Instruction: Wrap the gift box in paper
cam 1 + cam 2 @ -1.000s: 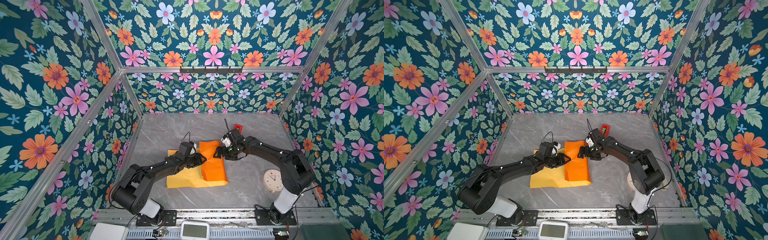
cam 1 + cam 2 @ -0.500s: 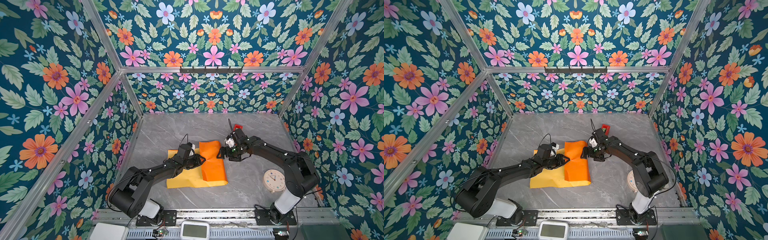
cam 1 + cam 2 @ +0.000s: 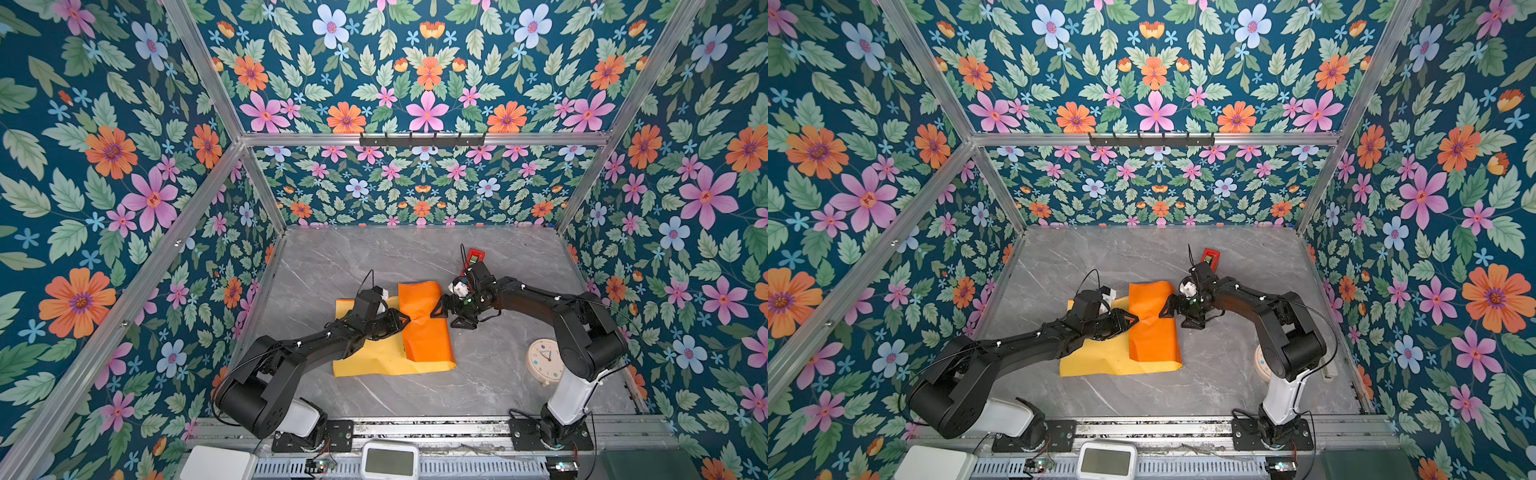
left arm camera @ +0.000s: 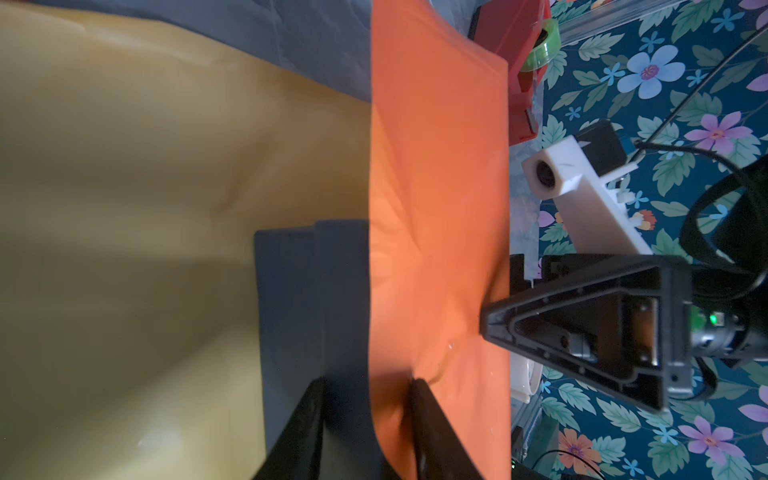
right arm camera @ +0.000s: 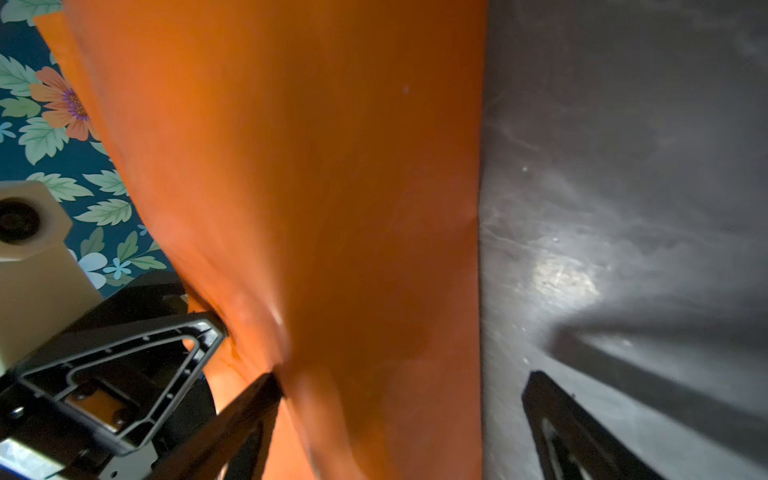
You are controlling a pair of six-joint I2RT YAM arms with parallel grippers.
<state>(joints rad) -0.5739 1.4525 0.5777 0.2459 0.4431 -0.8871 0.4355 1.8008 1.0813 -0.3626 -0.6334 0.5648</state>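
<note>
The gift box (image 4: pixel 307 299) sits on the yellow face of the paper (image 3: pixel 374 361), with the orange flap folded over much of it, so only a dark-blue strip shows in the left wrist view. The left gripper (image 3: pixel 402 323) is released, its jaws partly apart astride the flap's free edge: one tip is on the bare box and the other presses the flap down. The right gripper (image 3: pixel 445 320) is spread wide and grasps nothing, with one jaw tip digging into the folded side of the paper and the other over the table (image 3: pixel 415 257). The likeliest trouble is the flap springing open once the left tips lift, since nothing fastens it. A harder push from the right jaw could slide the box under the sheet, or dent or tear the fold. The red gadget (image 3: pixel 473 257) lies close behind the right wrist, where a backward swing could knock it
</note>
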